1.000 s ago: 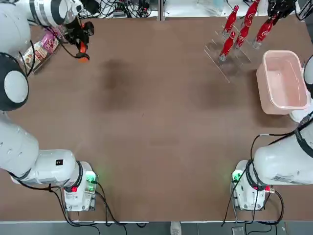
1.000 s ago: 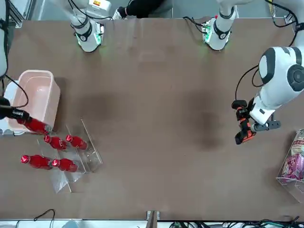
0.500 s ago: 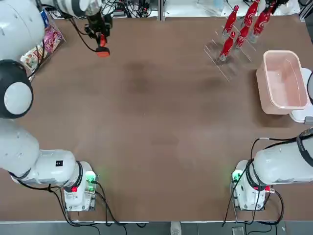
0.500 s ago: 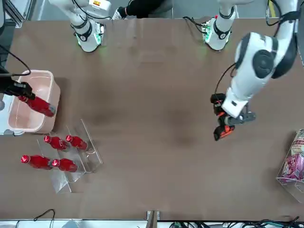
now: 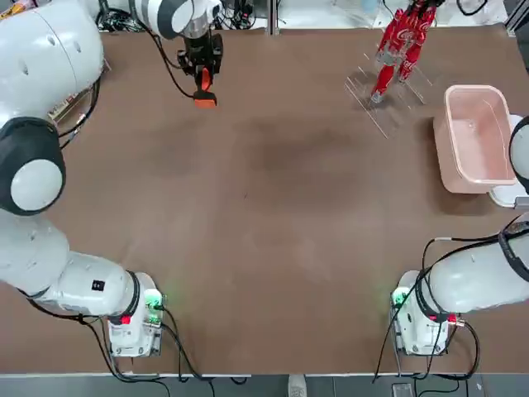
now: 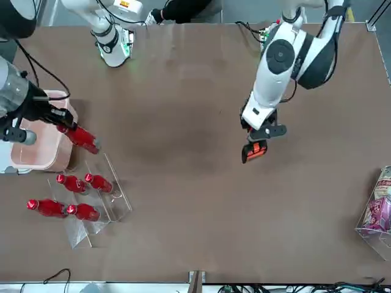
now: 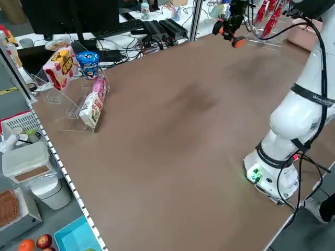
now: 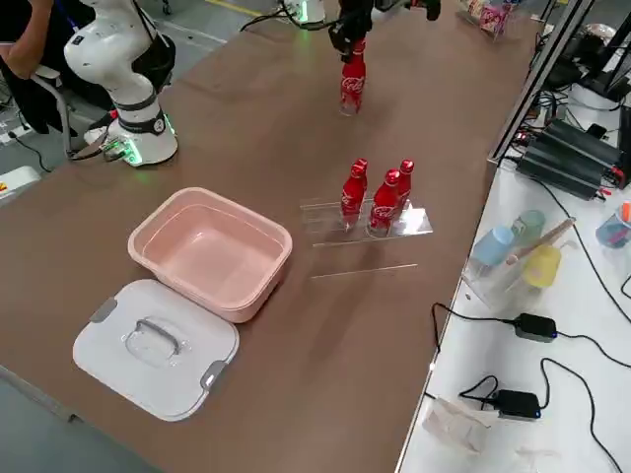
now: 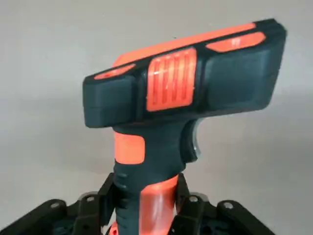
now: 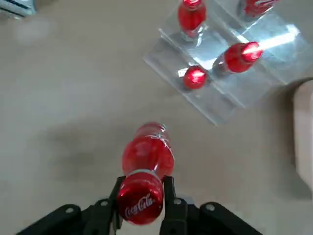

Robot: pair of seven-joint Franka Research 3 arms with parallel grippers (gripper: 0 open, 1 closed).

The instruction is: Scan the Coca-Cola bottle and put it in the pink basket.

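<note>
My right gripper [image 10: 142, 193] is shut on the neck of a red Coca-Cola bottle [image 10: 148, 152], holding it upright in the air. In the top view the bottle [image 5: 401, 33] hangs at the far right, over the clear rack [image 5: 384, 78] where several more red bottles [image 6: 73, 183] stand. The pink basket [image 5: 442, 157] sits open to the right of the rack, with nothing inside. Across the table my left gripper [image 5: 204, 70] is shut on the handle of a black-and-orange scanner [image 9: 181, 93], whose head [image 6: 255, 149] hangs above the far middle of the table.
A white lid [image 8: 153, 345] lies beside the basket [image 8: 212, 246]. At the far left, a clear stand holds snack packs [image 7: 78, 89]. Cables and small items lie past the table's far edge.
The left arm has carried the scanner rightward along the far side toward the middle. The right gripper has moved the bottle leftward, from beside the basket to over the rack.
</note>
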